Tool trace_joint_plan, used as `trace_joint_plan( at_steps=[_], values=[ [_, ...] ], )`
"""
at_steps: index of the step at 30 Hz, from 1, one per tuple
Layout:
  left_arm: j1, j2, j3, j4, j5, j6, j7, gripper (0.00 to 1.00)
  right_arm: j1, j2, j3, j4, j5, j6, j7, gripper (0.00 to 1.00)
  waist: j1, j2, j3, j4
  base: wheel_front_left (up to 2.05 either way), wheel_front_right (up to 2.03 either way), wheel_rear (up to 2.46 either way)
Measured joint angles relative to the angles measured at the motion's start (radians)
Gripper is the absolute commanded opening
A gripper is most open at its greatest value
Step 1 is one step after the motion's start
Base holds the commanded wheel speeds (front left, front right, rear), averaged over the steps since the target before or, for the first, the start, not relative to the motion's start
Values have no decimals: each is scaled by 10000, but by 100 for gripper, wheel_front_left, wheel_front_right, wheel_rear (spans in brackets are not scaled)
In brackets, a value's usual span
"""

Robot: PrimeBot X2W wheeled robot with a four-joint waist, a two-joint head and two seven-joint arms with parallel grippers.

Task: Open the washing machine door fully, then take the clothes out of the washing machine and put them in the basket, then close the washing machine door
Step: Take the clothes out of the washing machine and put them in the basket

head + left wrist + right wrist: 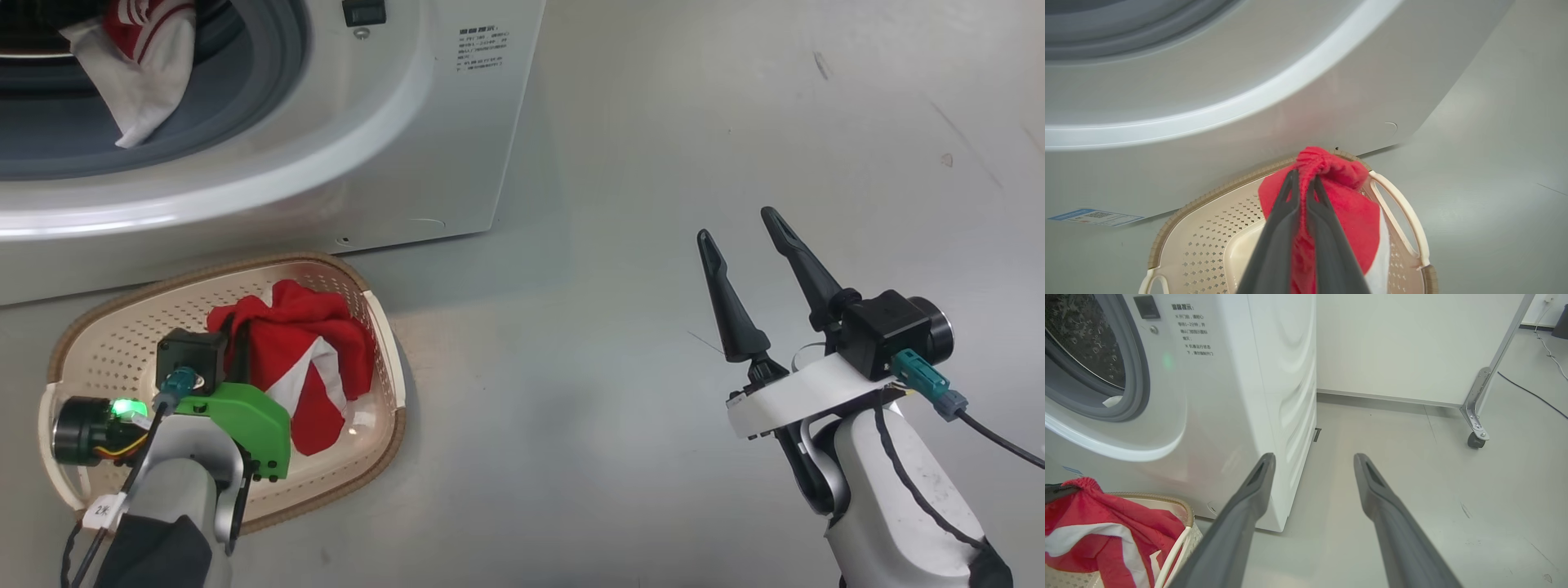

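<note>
The white washing machine stands at the upper left, its grey-ringed drum mouth uncovered. A red and white garment hangs over the drum's lip. The washing machine door is out of view. On the floor in front sits the cream basket. My left gripper is shut on a red garment with a white panel, holding it bunched over the basket. My right gripper hangs open and empty over bare floor to the right; its fingers point past the machine's corner.
Grey floor spreads to the right of the machine. A white partition panel on a metal leg with a caster stands behind, with a dark cable on the floor beside it.
</note>
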Motion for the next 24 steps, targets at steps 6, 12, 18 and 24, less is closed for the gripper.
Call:
trace_joint_plan(
  at_steps=[6,12,18,24],
  values=[
    [-387,4,58,616,-12,2,-117,0,-205,-71,-69,-33,0,4,0,100,0,0,451,-40,0,0,0],
    [-548,165,324,1183,-12,35,-359,0,-257,-102,-173,-96,0,8,0,100,0,0,731,-60,0,0,0],
    [-675,286,533,1967,-102,171,-541,0,-349,-123,-217,-98,-8,8,0,100,0,0,933,-56,0,0,0],
    [-865,299,604,2546,-219,242,-736,0,-388,-153,-251,-111,-17,8,0,100,0,0,1014,-60,0,0,0]
  ],
)
